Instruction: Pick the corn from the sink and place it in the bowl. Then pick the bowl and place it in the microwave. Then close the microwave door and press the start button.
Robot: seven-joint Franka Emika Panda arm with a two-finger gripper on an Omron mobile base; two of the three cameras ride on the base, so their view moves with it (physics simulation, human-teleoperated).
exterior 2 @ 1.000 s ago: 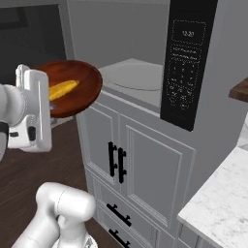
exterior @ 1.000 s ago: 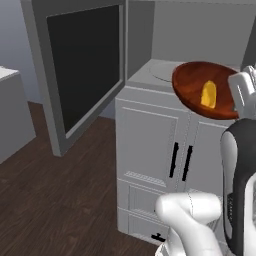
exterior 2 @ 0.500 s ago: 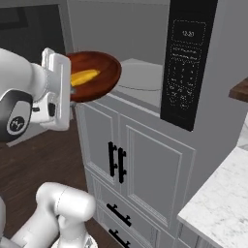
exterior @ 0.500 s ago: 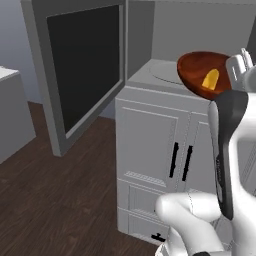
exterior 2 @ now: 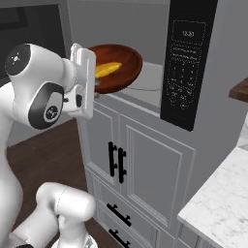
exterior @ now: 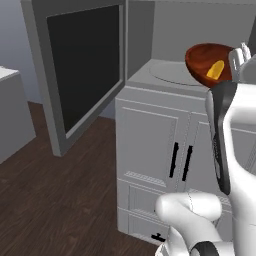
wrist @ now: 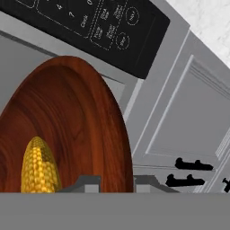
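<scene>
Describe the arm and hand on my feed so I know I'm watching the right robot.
The arm is glossy white with rounded, bulbous segments and dark grey round caps at the joints; one cap carries a small pale mark. A dark strip runs along one link in the left base view. The hand is a flat white block ending in two small light grey fingers. No loose cables show.

The microwave (exterior: pixel 165 75) cavity floor carries a round turntable plate (exterior: pixel 172 75); below, grey cabinets (exterior 2: pixel 140 164) stand on dark wood floor (exterior: pixel 55 195).
</scene>
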